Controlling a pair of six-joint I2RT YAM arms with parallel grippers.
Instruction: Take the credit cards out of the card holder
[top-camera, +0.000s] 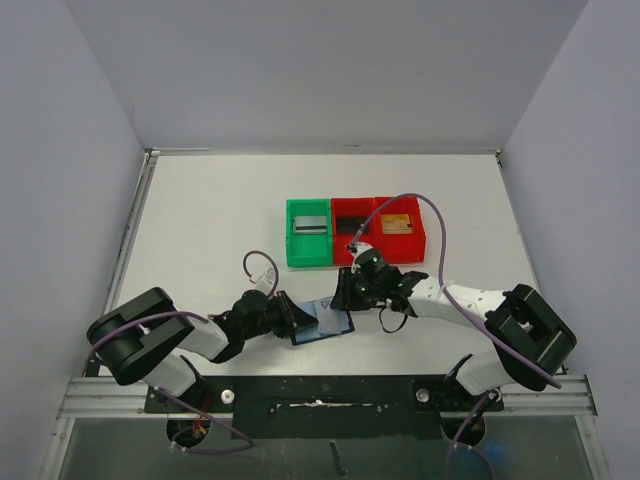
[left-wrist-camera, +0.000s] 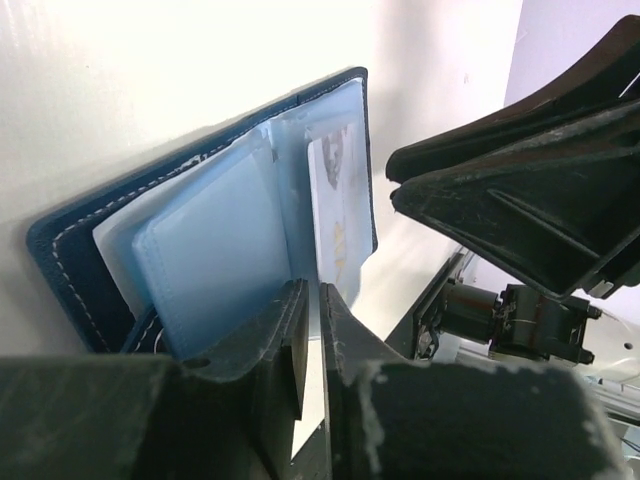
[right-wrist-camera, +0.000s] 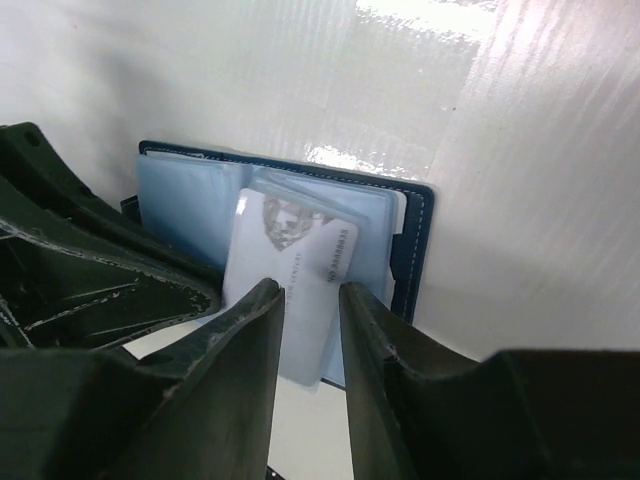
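While your two hands meet low on the tabletop, you have the card holder lying open and flat between them, pale blue inner panels up. Its long axis runs left to right, with the right end swung slightly toward the far side.

Your left hand sits at the holder's left edge. Its fingers are drawn almost together, leaving only a thin slit, and the edge of a pale card runs into that slit.

Your right hand sits at the holder's far right corner, fingers apart. The same pale card shows in the gap behind them. It stands partly out of a pocket, its long axis pointing toward that hand. No finger contact with it can be confirmed.

Beyond the hands stand three bins in a row:
- The green bin holds a silver-grey card.
- The middle red bin holds a black card.
- The right red bin holds a gold-tan card.

Each of these cards lies with its long axis left to right.
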